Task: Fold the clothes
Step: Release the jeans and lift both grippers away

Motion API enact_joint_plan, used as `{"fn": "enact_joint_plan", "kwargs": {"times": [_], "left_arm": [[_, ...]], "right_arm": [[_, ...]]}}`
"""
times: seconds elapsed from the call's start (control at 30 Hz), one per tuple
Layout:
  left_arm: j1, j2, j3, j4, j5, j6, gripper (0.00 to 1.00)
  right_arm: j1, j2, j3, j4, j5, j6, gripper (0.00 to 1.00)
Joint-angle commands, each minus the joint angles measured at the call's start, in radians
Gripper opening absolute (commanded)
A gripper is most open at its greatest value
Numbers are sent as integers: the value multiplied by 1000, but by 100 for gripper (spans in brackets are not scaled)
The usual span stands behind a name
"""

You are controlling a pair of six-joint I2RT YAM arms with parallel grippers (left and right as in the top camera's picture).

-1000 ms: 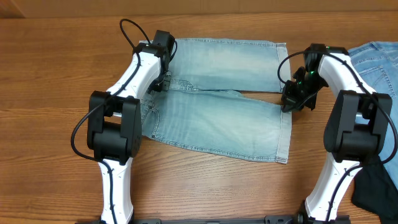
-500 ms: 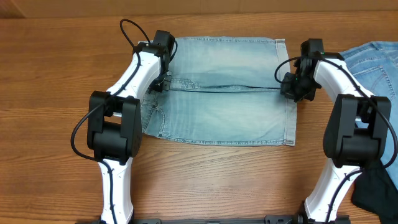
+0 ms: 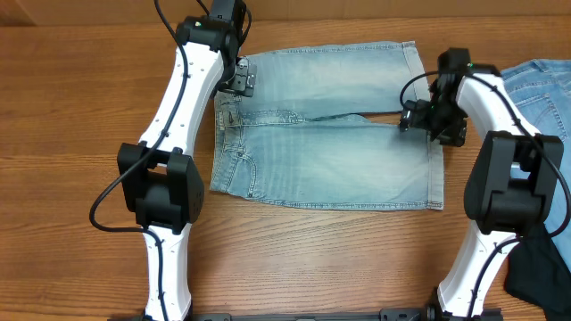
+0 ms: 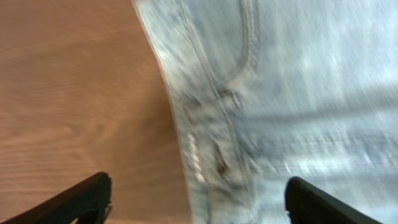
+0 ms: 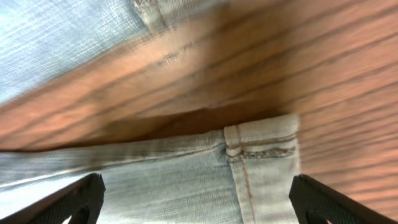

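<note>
The clothes, pale light-blue denim shorts, lie flat on the wooden table, waistband to the left and both legs side by side pointing right. My left gripper hovers over the far end of the waistband, open and empty. In the left wrist view the left gripper stands wide over the blurred waistband seam. My right gripper is at the cuffs, by the gap between the legs, open. Under the right gripper in the right wrist view, a hemmed cuff lies free.
Medium-blue jeans lie at the table's right edge, just right of my right arm. A dark cloth sits at the front right corner. Bare wood surrounds the shorts to the left and front.
Both grippers have opened and let go of the shorts. The legs now lie parallel and the shorts sit further right. My left arm has moved towards the far edge.
</note>
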Motion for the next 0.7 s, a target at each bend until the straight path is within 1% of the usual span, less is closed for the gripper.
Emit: {"fn": "enact_joint_plan", "kwargs": {"times": [0.0, 0.03, 0.07, 0.1, 0.13, 0.17, 0.2, 0.23, 0.27, 0.33, 0.37, 0.4, 0.53, 0.57, 0.63, 0.67], "left_arm": [[8, 2, -11, -62, 174, -61, 80], [8, 2, -27, -76, 210, -76, 73], [6, 2, -41, -80, 217, -84, 59], [3, 2, -58, -81, 215, -91, 48], [2, 2, -95, -77, 212, -91, 25], [2, 2, -122, -78, 213, -93, 12], [2, 2, -165, -79, 213, -103, 4], [2, 2, -211, -76, 213, -111, 4], [2, 2, -255, -66, 213, -111, 4], [2, 2, -400, 2, 217, -116, 5], [2, 2, -448, 23, 217, -123, 5], [3, 2, -475, 37, 217, -125, 5], [4, 2, -560, 80, 210, -129, 7], [5, 2, -570, 74, 179, -152, 5], [5, 2, -579, 50, 58, -213, 4], [5, 2, -581, 37, 31, -226, 4]], "right_arm": [[-3, -12, 117, -66, -20, -42, 100], [-3, -17, 143, -94, -21, -42, 100], [-3, -21, 161, -122, -22, -42, 100], [-3, -23, 171, -145, -22, -41, 100], [-3, -23, 174, -174, -28, -41, 100], [-3, -23, 174, -190, -29, -40, 99], [-3, -23, 174, -204, -29, -41, 95], [-2, -23, 174, -211, -29, -41, 88], [-2, -23, 174, -213, -31, -41, 78], [-2, -23, 174, -199, -31, -41, 31], [-2, -23, 174, -197, -31, -41, 14], [-2, -23, 174, -195, -31, -41, 4], [-2, -23, 172, -177, -31, -42, 4], [-2, -23, 172, -177, -31, -42, 4], [-2, -23, 172, -177, -31, -42, 4], [-2, -23, 172, -177, -31, -42, 4]]}}
